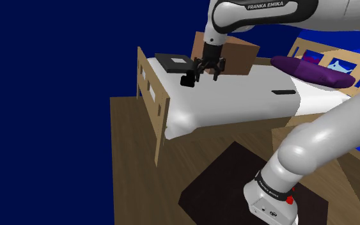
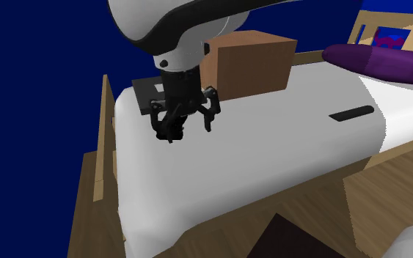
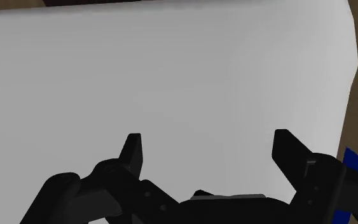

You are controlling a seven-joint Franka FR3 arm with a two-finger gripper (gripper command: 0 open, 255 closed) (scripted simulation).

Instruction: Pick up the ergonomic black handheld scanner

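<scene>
Shoulder view put your claw [image 1: 209, 72] low over the white mattress [image 1: 249, 105] of the wooden bed [image 1: 151, 86]. The black scanner [image 1: 187, 81] lay on the mattress just beside it, on that view's left and outside the fingers [image 3: 133, 151]. Wrist view showed you both fingers spread wide with bare mattress between them — the claw held nothing. Behind the claw stood a brown box [image 1: 239, 56], with a flat black square [image 1: 171, 62] near the scanner — a purple pillow [image 1: 309, 71] lay well apart.
</scene>
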